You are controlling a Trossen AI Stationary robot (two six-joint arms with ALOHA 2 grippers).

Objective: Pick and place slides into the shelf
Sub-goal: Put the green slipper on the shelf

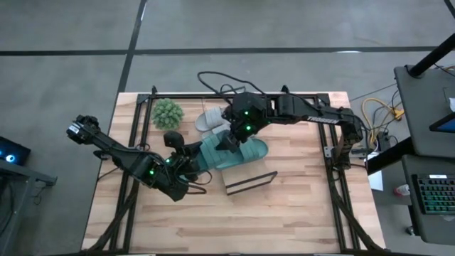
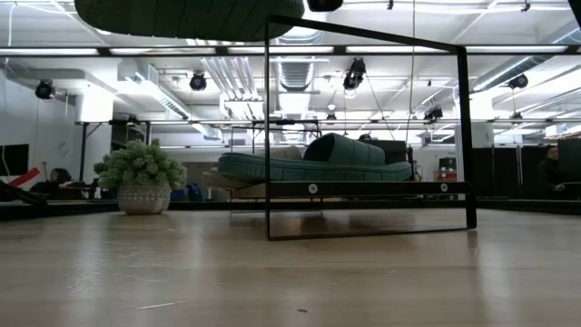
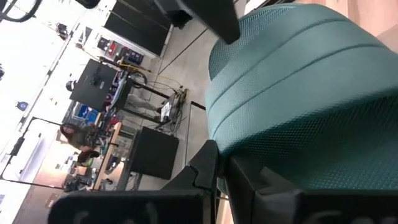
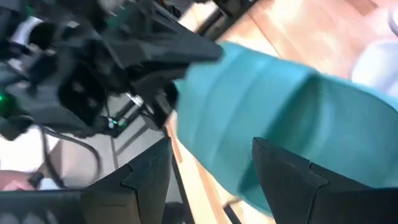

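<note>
Teal slide [image 1: 231, 153] lies on the shelf [image 1: 250, 182], left gripper [image 1: 186, 158] clamped shut, right gripper [image 1: 233, 137] spread wide.

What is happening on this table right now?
Two robot arms are at a teal slide in the middle of the table. The left gripper is shut at the slide's heel end, and the right gripper is open over its strap. A grey slide lies behind, beside a small plant.
</note>
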